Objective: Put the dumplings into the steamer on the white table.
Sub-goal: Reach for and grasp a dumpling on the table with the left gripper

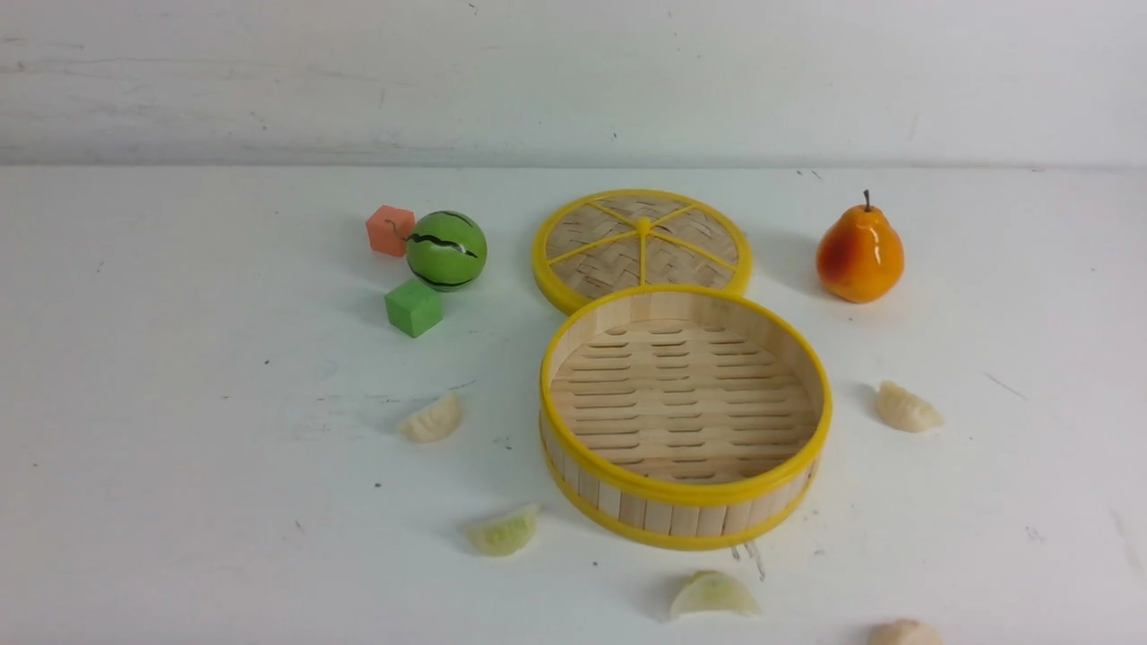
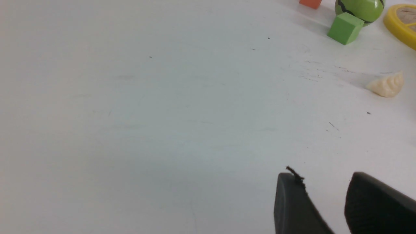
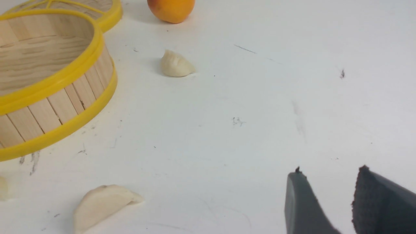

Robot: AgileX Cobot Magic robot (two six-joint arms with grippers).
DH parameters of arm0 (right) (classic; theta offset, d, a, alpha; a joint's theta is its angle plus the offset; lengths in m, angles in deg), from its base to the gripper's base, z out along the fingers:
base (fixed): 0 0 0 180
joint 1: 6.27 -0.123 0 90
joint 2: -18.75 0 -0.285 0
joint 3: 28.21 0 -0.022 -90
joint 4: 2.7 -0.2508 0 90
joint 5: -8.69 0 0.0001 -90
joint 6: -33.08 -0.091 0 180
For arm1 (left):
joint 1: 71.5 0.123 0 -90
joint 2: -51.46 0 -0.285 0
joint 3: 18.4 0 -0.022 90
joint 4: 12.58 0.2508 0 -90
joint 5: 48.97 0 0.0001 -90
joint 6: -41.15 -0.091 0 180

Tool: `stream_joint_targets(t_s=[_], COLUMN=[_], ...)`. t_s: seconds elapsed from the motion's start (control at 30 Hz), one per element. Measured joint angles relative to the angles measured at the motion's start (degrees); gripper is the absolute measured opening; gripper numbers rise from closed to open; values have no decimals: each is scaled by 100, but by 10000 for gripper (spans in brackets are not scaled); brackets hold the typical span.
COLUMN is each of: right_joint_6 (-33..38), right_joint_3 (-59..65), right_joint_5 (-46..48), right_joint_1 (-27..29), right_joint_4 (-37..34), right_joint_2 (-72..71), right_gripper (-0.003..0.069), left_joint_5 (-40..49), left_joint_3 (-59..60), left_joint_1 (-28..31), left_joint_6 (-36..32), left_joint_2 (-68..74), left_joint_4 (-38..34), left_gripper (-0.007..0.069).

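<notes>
The steamer (image 1: 663, 515), a round bamboo basket with yellow rims, stands empty mid-table on the white table (image 1: 179, 466). Several dumplings lie around it: a cream one (image 1: 432, 418) to its left, a green-tinted one (image 1: 503, 530) at its front left, another green-tinted one (image 1: 713, 595) in front, a cream one (image 1: 907, 408) to its right and one (image 1: 903, 633) at the lower edge. Neither arm shows in the front view. My left gripper (image 2: 323, 177) is open over bare table, far from a dumpling (image 2: 386, 86). My right gripper (image 3: 330, 172) is open too, apart from two dumplings (image 3: 175, 65) (image 3: 100, 203) and the steamer (image 3: 55, 97).
The flat woven lid (image 1: 642, 244) lies just behind the steamer. A toy watermelon (image 1: 446, 250), an orange cube (image 1: 390, 229) and a green cube (image 1: 413, 307) sit at the back left. A pear (image 1: 859, 253) stands at the back right.
</notes>
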Motion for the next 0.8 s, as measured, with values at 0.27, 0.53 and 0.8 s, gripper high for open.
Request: stream_joint_targets(t_s=[0.27,0.53,0.8], right_joint_6=[0,0,0], right_joint_3=[0,0,0], right_joint_5=[0,-5,-5], right_joint_1=[0,0,0], right_joint_4=[-17,-87,-131], right_joint_2=[0,0,0], right_gripper=[240,240,240], left_joint_5=[0,0,-94], left_joint_3=[0,0,0], left_joint_1=[0,0,0], left_joint_6=[0,0,0], left_joint_2=[0,0,0], left_joint_4=[0,0,84], left_gripper=[237,237,237])
